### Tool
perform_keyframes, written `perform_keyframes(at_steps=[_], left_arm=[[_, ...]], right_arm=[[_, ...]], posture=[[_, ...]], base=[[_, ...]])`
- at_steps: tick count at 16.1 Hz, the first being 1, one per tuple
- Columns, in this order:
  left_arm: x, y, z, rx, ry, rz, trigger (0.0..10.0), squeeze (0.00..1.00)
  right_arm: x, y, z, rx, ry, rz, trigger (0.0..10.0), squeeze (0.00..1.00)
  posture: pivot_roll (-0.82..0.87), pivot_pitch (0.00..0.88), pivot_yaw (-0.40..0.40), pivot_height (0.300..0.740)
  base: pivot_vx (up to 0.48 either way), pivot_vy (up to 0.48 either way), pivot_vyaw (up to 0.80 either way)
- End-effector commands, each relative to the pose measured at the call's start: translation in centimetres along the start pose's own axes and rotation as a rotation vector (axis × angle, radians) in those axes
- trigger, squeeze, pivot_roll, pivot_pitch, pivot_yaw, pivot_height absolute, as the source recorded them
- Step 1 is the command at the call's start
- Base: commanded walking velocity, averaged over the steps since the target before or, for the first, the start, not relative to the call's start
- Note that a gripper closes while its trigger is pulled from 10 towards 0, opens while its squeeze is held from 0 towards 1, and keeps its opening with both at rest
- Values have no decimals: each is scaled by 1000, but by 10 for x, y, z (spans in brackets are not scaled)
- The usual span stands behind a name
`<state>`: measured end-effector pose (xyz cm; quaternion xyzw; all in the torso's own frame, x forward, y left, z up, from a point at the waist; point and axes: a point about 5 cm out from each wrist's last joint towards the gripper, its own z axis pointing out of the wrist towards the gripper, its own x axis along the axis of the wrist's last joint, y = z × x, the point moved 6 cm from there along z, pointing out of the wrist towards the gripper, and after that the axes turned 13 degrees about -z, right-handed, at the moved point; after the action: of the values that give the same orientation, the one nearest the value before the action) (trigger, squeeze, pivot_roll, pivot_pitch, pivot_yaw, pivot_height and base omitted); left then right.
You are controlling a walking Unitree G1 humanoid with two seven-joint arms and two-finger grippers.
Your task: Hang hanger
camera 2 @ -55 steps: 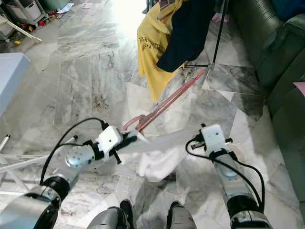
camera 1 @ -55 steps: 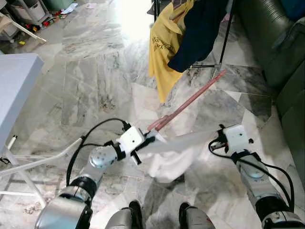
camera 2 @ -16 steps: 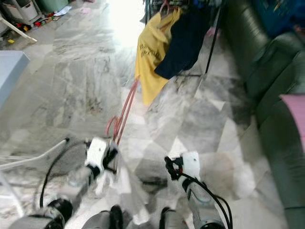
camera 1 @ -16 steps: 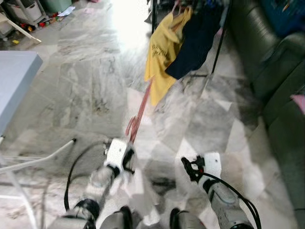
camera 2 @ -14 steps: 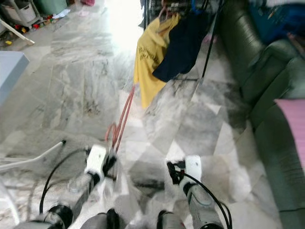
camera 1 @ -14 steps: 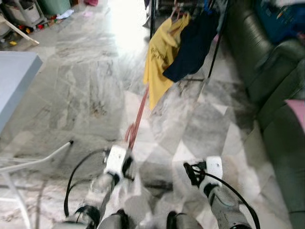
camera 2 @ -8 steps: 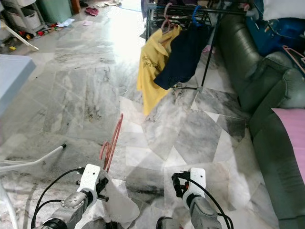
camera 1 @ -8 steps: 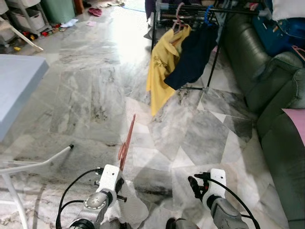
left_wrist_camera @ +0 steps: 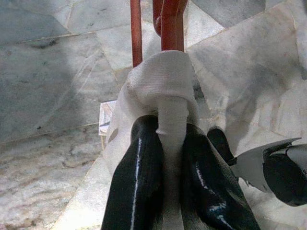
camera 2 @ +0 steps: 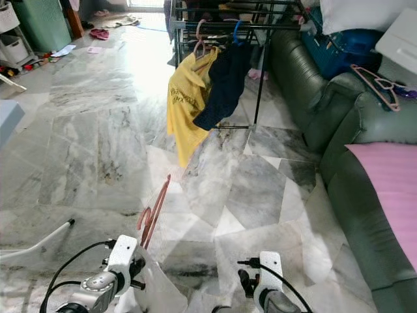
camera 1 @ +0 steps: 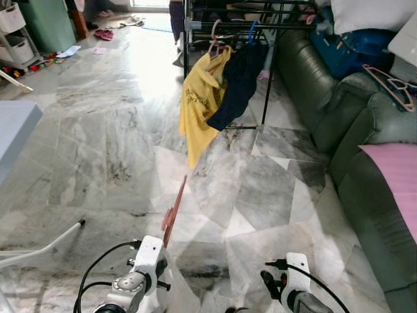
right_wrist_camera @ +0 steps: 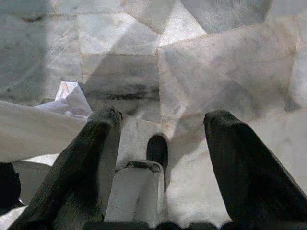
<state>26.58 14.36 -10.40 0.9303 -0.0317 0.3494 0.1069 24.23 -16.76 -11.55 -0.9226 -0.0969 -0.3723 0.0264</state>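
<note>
Pink hanger [camera 1: 173,212], draped in white cloth [left_wrist_camera: 160,91], long axis pointing forward toward the clothes rack [camera 1: 242,13] (well apart). Left tool [left_wrist_camera: 169,143] held low, clamped on the cloth-wrapped hanger; right tool [right_wrist_camera: 160,139] low, fingers spread, holding nothing.

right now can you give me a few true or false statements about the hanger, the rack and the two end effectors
1. The left end effector is shut on the white cloth draped on the pink plastic hanger. True.
2. The right end effector grips the hanger. False: it is open and holds nothing.
3. A yellow shirt hangs on the black metal clothes rack. True.
4. The pink hanger already hangs on the rack. False: it is at the left end effector, well short of the rack.
5. A green leather sofa stands on the robot's left. False: it is on the right.
</note>
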Motion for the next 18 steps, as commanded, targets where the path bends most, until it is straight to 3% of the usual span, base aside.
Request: perform_keyframes(at_steps=[1,10,18], left_arm=[[-17,2,-2,-14,-54,10,10000,0],[-40,-3,-8,-17,-114,55,10000,0],[-46,2,-9,-30,-127,84,10000,0]], right_arm=[[-6,-3,-1,17,-26,-34,10000,0],[-32,-17,-5,15,-101,-43,10000,0],[-37,-12,-7,6,-122,-50,10000,0]], posture=[[-166,52,-17,740],[-171,77,1,740],[-179,89,17,740]], base=[[0,270,0],[0,370,-671],[0,317,-581]])
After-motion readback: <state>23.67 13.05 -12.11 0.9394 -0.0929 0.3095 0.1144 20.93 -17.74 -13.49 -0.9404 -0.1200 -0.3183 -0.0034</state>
